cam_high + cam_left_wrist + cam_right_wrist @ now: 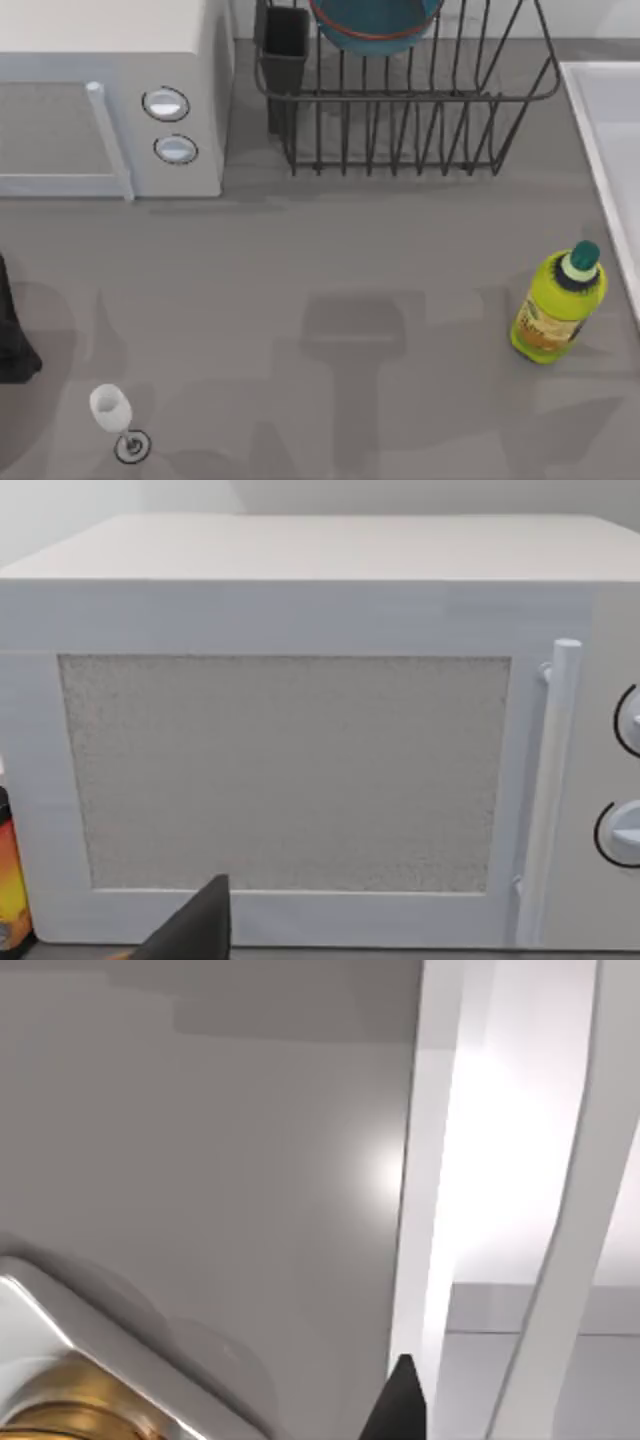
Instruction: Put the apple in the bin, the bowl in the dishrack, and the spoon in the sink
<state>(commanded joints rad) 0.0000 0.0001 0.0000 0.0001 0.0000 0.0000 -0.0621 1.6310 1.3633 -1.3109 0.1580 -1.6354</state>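
The teal-blue bowl point(375, 25) with its reddish-brown rim sits inside the black wire dishrack point(400, 100) at the back of the table. The white sink point(610, 150) runs along the table's right edge. In the right wrist view the sink's pale inner wall point(250, 1160) is close up, with a dark part of my right gripper point(400, 1405) over it. A dark part of my left gripper point(200, 925) faces the white microwave point(290, 770). The apple, the spoon and the bin are out of view.
The microwave point(110, 100) with two round knobs stands at the back left. A yellow-green bottle point(558, 305) stands near the sink. A small white stemmed glass point(115, 415) stands at the front left. A black arm part point(12, 345) shows at the left edge. An orange bottle point(10, 880) stands beside the microwave.
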